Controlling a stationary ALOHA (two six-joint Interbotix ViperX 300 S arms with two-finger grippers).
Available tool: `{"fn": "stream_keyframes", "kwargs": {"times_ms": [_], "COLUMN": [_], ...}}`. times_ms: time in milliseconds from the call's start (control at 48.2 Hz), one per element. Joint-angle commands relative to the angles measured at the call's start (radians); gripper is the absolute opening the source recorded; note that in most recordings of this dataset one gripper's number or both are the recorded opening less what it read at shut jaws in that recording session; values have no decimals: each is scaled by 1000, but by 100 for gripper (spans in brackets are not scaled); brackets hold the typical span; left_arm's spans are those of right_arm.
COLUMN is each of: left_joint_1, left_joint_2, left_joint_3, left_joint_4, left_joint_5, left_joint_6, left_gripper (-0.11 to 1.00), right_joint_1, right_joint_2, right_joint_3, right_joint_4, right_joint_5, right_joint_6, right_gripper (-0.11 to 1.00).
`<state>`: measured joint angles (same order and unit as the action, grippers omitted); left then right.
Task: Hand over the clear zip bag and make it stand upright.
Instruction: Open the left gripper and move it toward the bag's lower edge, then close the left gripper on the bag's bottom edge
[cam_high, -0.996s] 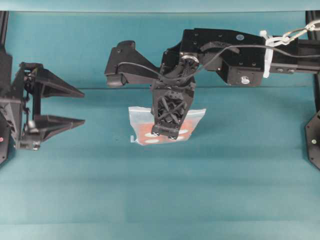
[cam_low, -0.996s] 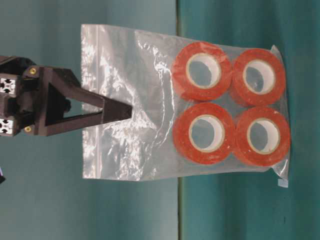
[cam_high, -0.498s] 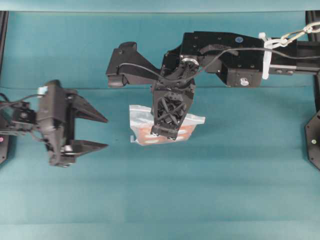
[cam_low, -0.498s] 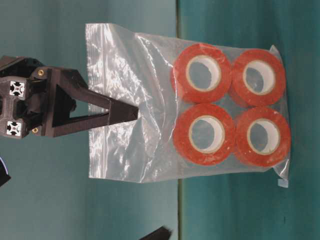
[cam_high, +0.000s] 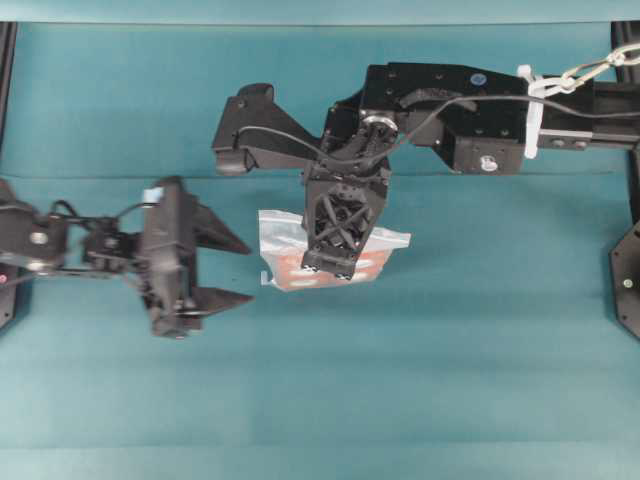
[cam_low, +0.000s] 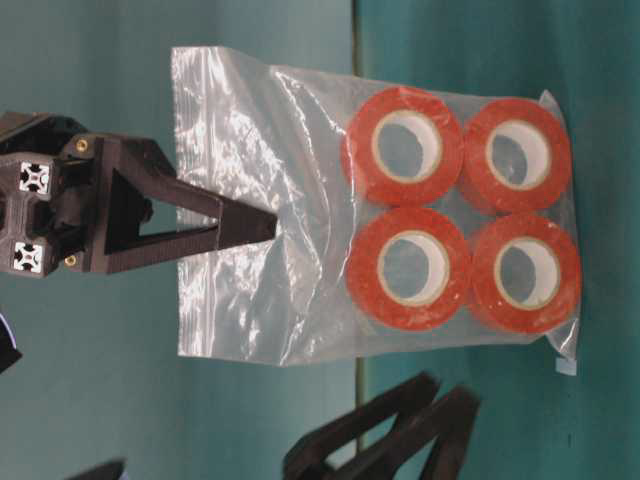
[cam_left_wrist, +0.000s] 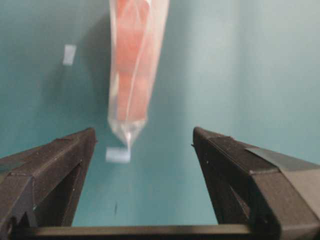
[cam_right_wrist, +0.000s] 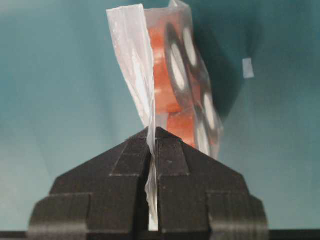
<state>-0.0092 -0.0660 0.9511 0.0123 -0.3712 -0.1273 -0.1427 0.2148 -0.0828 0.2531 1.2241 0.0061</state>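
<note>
Above the teal counter (cam_high: 480, 330), the right end effector (cam_high: 336, 267) hangs clenched on the empty upper film of the clear zip bag (cam_low: 300, 200), so the four orange-red tape rolls (cam_low: 460, 240) weigh its bottom down toward the surface. Beside it the left end effector (cam_high: 232, 270) stands spread wide and empty, aimed at the bag's edge, seemingly to receive it. Whether the bag's bottom touches the counter is unclear.

A teal table (cam_high: 480, 380) bears the clear zip bag (cam_high: 285, 262) standing.
</note>
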Motion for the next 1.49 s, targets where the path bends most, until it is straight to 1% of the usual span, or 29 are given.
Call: {"fn": "stream_keyframes", "kwargs": {"times_ms": [0,311,436,726,1079,1224,1328,1369,1473], "left_joint_1": [5,40,57,37,11,12,11,11,11], "left_joint_2": [34,129,153,193,233,239,241,241,241], "left_joint_3": [-40,-115,-137,-152,-178,-184,-186,-183,-183], "left_joint_4": [0,0,2,0,2,0,0,0,0], "left_joint_5": [-14,-17,-48,-129,-167,-206,-206,-201,-181], "left_joint_6": [-2,0,6,-2,-11,-11,-11,-9,3], "left_gripper": [89,89,89,88,86,78,69,63,41], "right_joint_1": [3,3,3,5,3,3,5,3,3], "right_joint_2": [-14,-15,-15,-14,-12,-12,-14,-14,-14], "right_joint_3": [-6,-6,-6,-6,-6,-5,-2,-2,0], "right_joint_4": [3,3,3,3,3,3,3,3,3], "right_joint_5": [-3,-2,2,2,5,0,0,-2,0], "right_joint_6": [0,-3,-5,-6,-6,-5,-5,-5,-2], "right_gripper": [1,1,1,1,1,1,1,1,1]}}
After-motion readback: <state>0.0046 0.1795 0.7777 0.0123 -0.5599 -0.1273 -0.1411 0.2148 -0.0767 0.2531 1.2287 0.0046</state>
